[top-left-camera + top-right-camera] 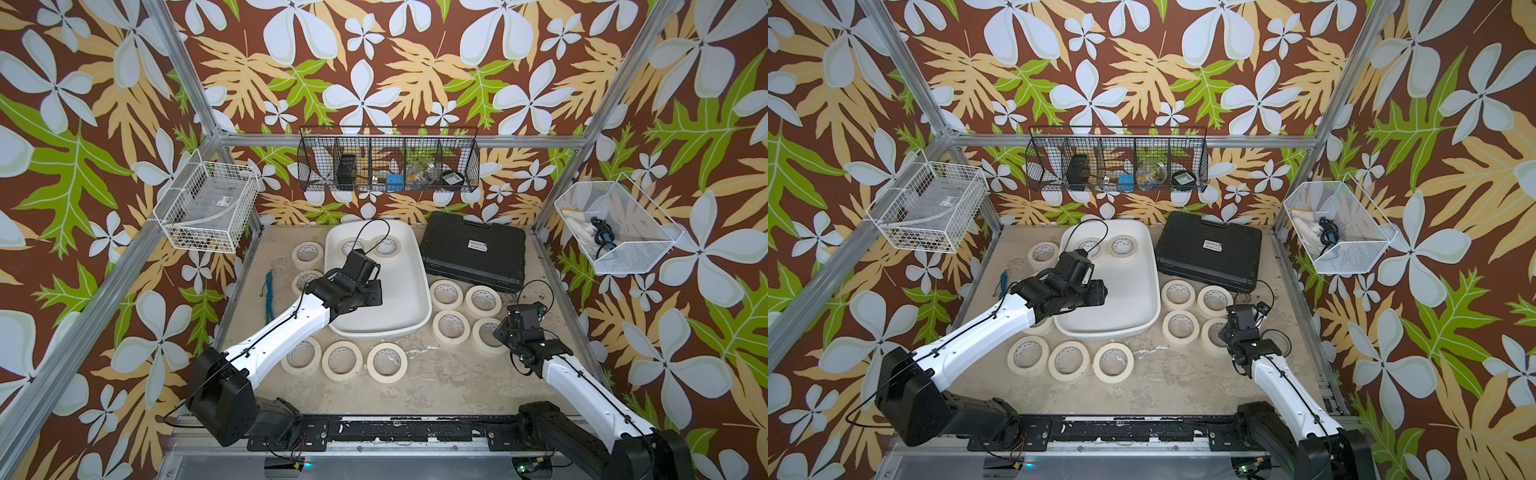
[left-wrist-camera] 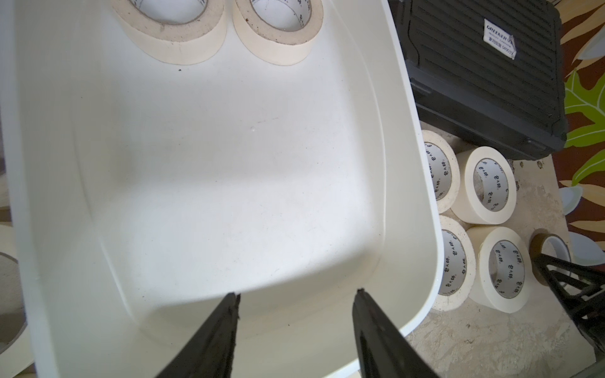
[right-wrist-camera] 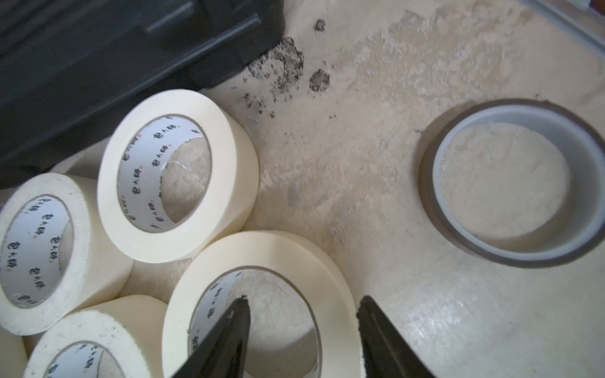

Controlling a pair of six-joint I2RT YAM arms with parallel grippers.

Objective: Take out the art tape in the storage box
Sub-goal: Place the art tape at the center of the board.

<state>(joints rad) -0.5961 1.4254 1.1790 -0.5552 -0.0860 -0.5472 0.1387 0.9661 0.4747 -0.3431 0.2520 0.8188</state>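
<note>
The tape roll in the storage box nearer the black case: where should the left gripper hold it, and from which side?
Probably its wall, one finger in the core, one outside. The tape roll lies flat, hole up, so come from above, at the edge nearest the left gripper, clear of the neighbouring roll.

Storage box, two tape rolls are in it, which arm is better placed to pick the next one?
Left. The left tool hangs open over the storage box, facing its two art tape rolls. The right tool is outside the box, open astride a roll already on the table.
</note>
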